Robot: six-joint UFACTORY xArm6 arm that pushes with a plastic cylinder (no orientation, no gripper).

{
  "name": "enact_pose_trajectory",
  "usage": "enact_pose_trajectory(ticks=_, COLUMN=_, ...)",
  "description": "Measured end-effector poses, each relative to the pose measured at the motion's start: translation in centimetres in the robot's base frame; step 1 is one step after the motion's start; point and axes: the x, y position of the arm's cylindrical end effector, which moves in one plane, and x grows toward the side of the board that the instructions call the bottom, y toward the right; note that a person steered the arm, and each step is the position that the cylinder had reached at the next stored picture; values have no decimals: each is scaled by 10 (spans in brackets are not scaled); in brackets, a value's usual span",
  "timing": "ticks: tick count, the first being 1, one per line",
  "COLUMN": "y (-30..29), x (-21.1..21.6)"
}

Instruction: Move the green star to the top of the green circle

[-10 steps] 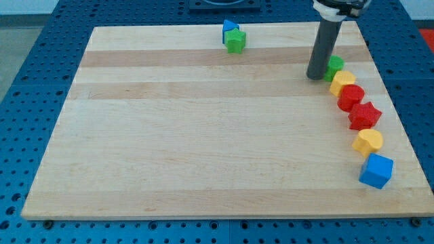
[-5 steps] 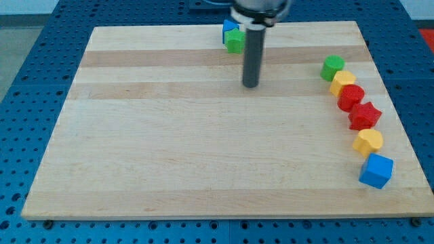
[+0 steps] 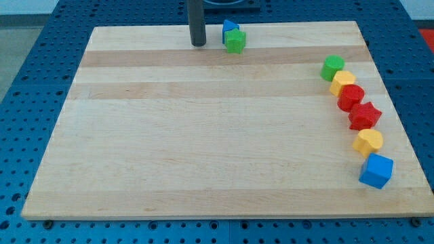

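Blue block, yellow, red blocks, blue cube, wooden board.

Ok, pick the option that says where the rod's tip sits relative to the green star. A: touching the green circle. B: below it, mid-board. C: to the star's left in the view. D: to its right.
C: my tip stands left of the green star near the view's top, with a gap between them, far from the green circle.
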Motion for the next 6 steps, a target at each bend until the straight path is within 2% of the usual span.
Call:
enact_pose_trajectory(ticks=1, y=31, x=0)
enact_pose_trajectory(ticks=4, y=179, x=0)
enact_pose_trajectory(ticks=5, y=213, x=0)
enact_pose_trajectory(ticks=6, y=218, x=2)
